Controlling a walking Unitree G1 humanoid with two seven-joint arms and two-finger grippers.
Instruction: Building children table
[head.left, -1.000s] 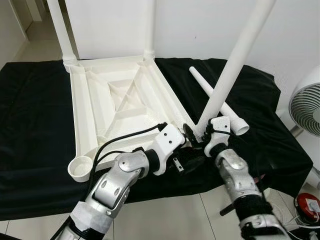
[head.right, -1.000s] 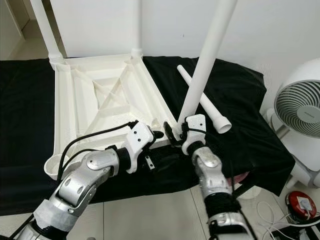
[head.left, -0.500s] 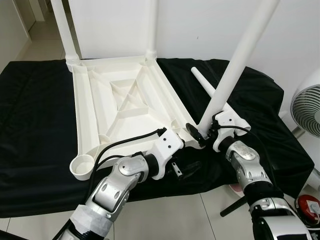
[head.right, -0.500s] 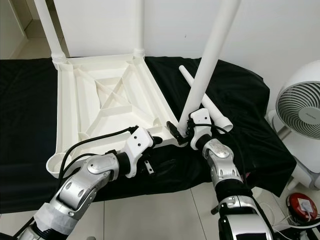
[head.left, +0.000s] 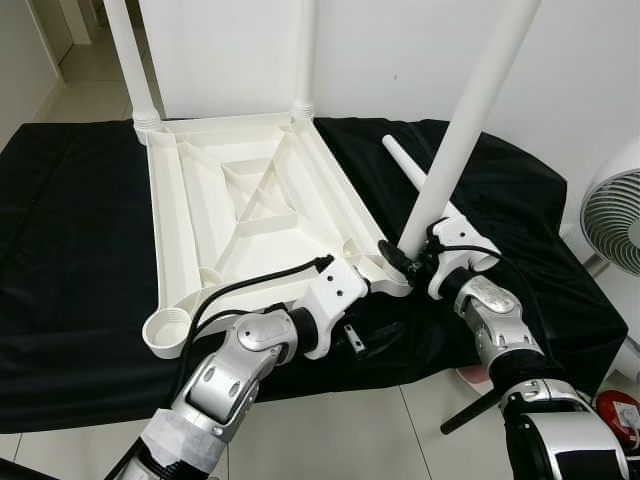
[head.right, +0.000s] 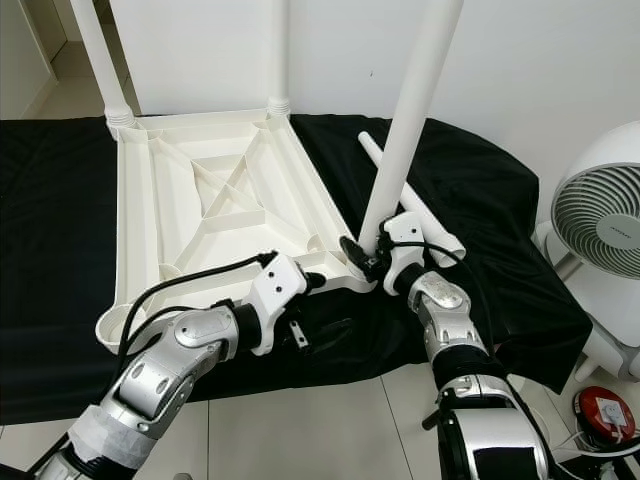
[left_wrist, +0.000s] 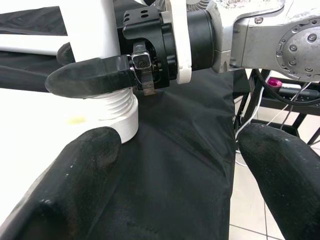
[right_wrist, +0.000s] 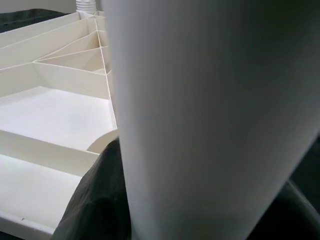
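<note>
I count two legs (head.left: 128, 60) fitted on the upturned tabletop (head.left: 240, 200). Right claw (head.right: 372, 262) pinches third leg (head.right: 405, 140) at its near-corner socket; left claw (head.left: 375, 335) spread beside. Fourth leg (head.left: 425, 185) lies on the black cover.

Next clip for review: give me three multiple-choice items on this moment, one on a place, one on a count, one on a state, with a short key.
1. Where does the loose table leg lie?
A. on the black cloth right of the tabletop
B. on the floor
C. inside the tabletop

2. How many legs stand in the far corner sockets of the upturned tabletop?
A. none
B. two
C. four

3. What is the right gripper doing?
A. hanging idle
B. clamped on the leg at the near right corner
C. holding the fan

Key: A, it rests on the cloth; B, two far legs rise upright; B, its fingers grip that leg's base.
</note>
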